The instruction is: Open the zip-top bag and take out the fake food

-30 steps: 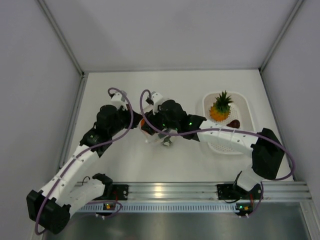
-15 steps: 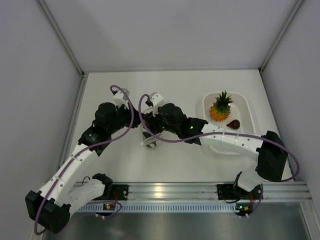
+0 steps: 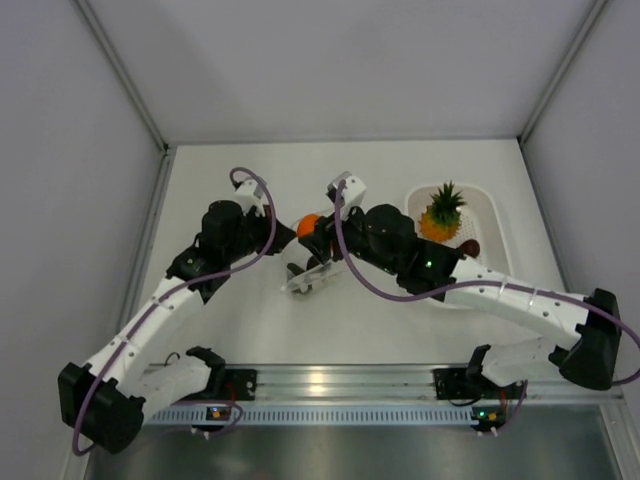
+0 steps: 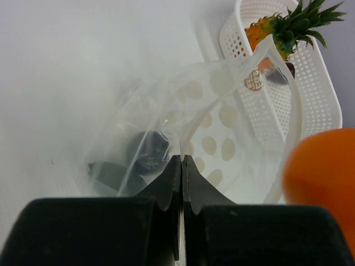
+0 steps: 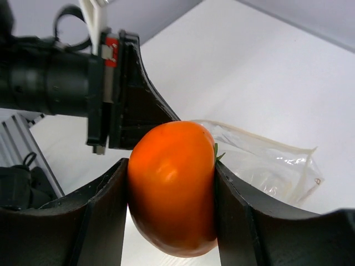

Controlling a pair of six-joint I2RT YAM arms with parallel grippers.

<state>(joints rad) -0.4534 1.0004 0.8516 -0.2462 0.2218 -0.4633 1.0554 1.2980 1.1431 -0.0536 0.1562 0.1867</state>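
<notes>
bag (image 4: 222, 111): clear, near the middle of the table (image 3: 380, 170), mouth open, one edge pinched in the left gripper (image 4: 181, 160), jaws fully closed on the film. dark pieces (image 4: 147, 155) lie inside.
orange (image 5: 169, 166): outside the bag, clamped between the half-wide jaws of the right gripper (image 5: 172, 188).
basket (image 3: 497, 215): right of the bag, holds the pineapple (image 3: 440, 215).
handling note: carry the orange over the basket wall, lower it beside the pineapple, and release low so it does not roll. the left pinch steadies the bag.
</notes>
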